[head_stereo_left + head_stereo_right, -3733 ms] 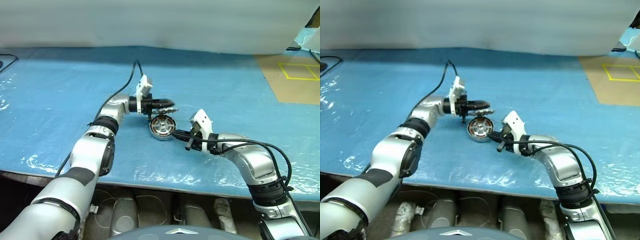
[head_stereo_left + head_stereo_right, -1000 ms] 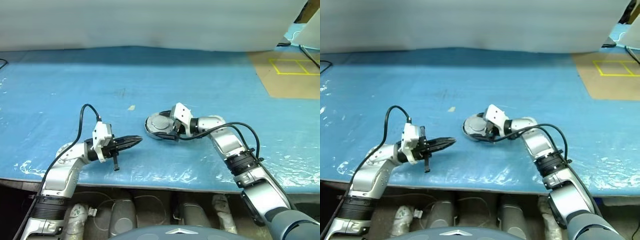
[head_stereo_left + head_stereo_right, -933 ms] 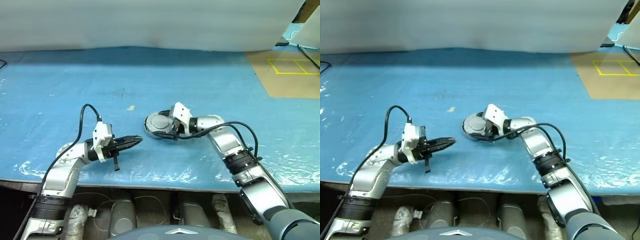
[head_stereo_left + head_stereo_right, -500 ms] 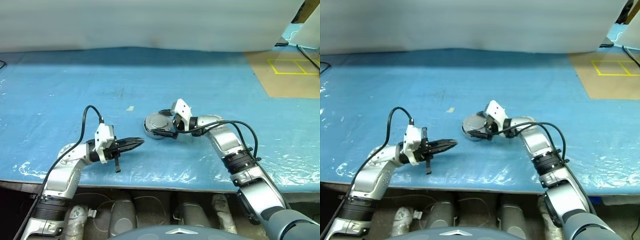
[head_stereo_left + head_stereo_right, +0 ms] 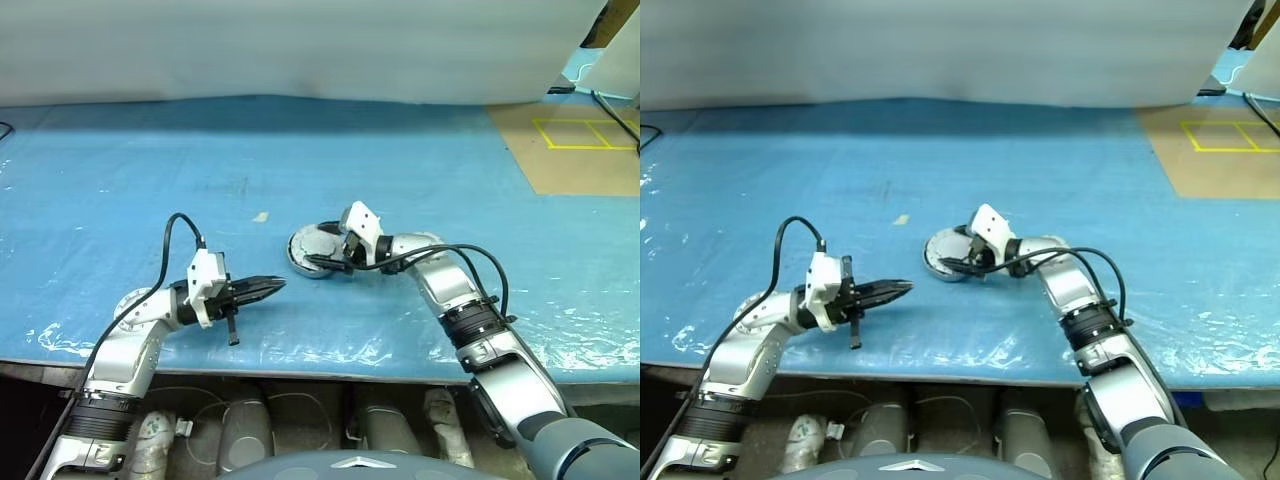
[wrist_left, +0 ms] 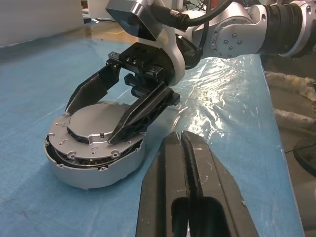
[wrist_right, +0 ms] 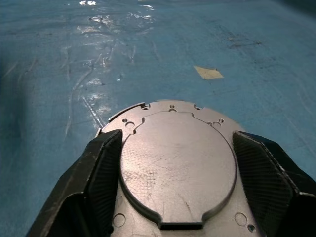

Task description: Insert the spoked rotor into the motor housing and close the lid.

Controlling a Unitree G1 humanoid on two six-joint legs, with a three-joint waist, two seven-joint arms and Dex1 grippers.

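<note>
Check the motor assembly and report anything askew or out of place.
The lid looks slightly tilted on the motor housing, with a dark gap under its near rim. The right tool straddles it, fingers spread either side.

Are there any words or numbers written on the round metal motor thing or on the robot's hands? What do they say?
None can be read.
The round silver motor housing with its flat grey lid: only small holes, no writing.
The black right gripper and black left gripper: no labels.
The blue plastic-covered table: no print.

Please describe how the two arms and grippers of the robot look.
Both arms have silver shells with black joint bands. Each wrist carries a white camera block fed by a black cable. The left gripper and the right gripper each have two black, tapering fingers.
</note>
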